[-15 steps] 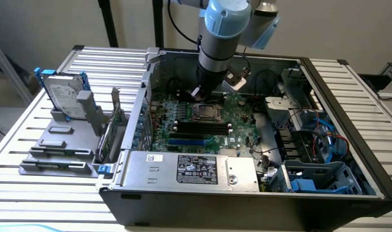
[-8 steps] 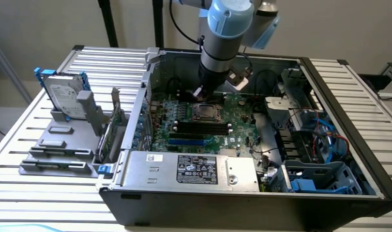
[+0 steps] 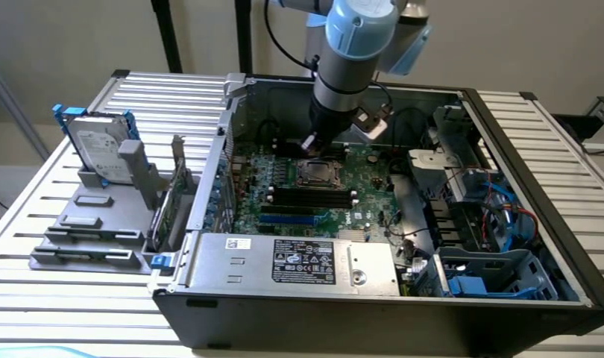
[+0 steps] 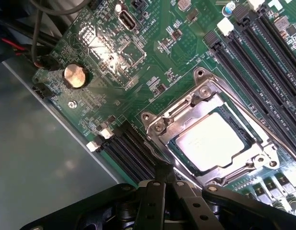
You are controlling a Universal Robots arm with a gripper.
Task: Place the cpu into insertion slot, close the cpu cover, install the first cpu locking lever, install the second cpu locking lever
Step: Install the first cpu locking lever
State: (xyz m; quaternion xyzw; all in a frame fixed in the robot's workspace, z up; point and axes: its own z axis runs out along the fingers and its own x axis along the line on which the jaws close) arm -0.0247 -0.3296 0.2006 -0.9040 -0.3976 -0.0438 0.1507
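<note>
- A ribbed metal desk (image 3: 73,291) carries everything.
- An open computer case (image 3: 382,328) lies on its side on it.
- Toward the exterior view's left, a grey holder (image 3: 93,224) stands on the desk with a hard drive (image 3: 98,145) upright in it.

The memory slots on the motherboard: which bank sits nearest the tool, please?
The black bank beside the cpu cover, directly at the tool; the other bank lies beyond the socket.
</note>
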